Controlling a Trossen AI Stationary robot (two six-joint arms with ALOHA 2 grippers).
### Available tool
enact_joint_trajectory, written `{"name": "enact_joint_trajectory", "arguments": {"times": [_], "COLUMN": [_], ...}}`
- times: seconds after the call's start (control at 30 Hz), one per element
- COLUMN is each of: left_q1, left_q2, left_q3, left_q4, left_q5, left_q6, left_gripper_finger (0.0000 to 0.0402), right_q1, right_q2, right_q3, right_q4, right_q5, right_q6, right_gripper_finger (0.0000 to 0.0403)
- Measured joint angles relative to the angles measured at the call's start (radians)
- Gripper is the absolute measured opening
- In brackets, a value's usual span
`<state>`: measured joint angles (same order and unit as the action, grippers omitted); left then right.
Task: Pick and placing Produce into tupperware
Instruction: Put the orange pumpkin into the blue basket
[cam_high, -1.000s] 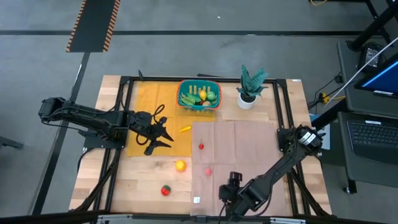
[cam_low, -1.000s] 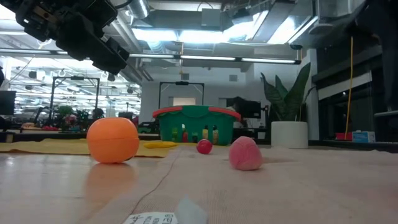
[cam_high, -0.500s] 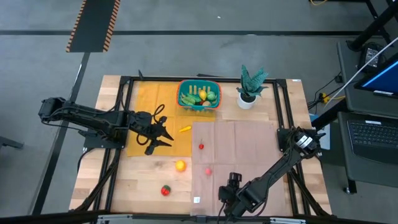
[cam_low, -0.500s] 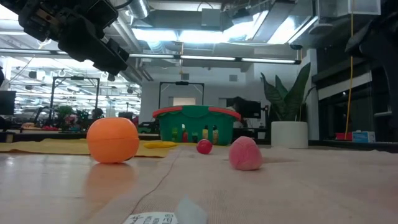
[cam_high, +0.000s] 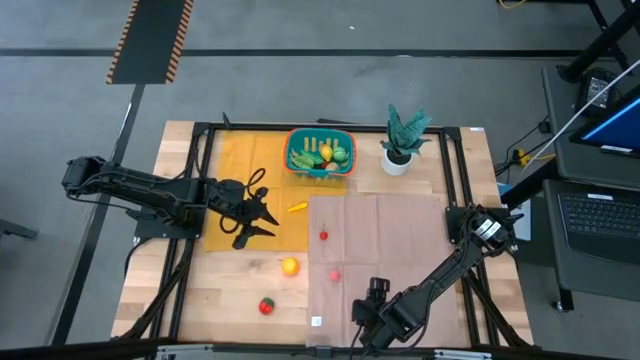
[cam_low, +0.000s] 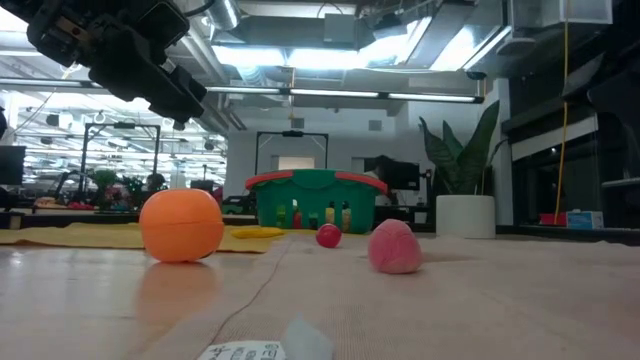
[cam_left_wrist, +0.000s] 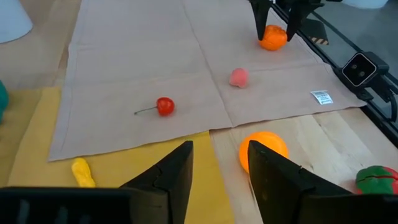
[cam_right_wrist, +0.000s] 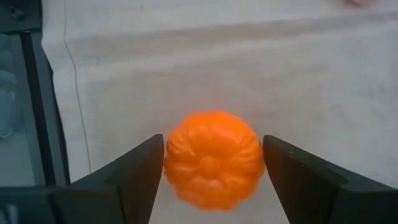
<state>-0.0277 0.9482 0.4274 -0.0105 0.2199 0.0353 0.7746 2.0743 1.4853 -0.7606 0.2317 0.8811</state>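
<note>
- At the near tabletop (cam_high: 230, 290) edge, the right tool (cam_high: 372, 290) clasps a toy pumpkin (cam_right_wrist: 211, 158), not yet carried off.
- Mid-tabletop, the left tool (cam_left_wrist: 221, 168) hangs released and empty; tomato (cam_high: 266, 306), orange (cam_high: 289, 266), cherry (cam_high: 323, 236) and yellow piece (cam_high: 297, 208) lie loose.
- Far side, the teal basket (cam_high: 320, 172) already holds several pieces.

Ribbed orange fruit (cam_right_wrist: 213, 158) clasped between right tool (cam_right_wrist: 214, 163) fingers, beige cloth (cam_right_wrist: 186, 68) beneath

Robotics lab: framed test table (cam_high: 186, 300) (monitors (cam_high: 612, 128) nearby).
</note>
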Motion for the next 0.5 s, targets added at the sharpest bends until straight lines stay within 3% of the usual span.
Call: {"name": "enact_joint_trajectory", "arguments": {"times": [0.5], "left_q1": [0.000], "left_q2": [0.000], "left_q3": [0.000], "left_q4": [0.000], "left_q5": [0.000], "left_q6": [0.000], "left_gripper_finger": [0.0121], "right_q1": [-0.010], "right_q2": [0.000], "right_q3": [0.000], "right_q4": [-0.011], "right_q5": [-0.050], "right_q6": [-0.025], "right_gripper_finger": [0.0275]}}
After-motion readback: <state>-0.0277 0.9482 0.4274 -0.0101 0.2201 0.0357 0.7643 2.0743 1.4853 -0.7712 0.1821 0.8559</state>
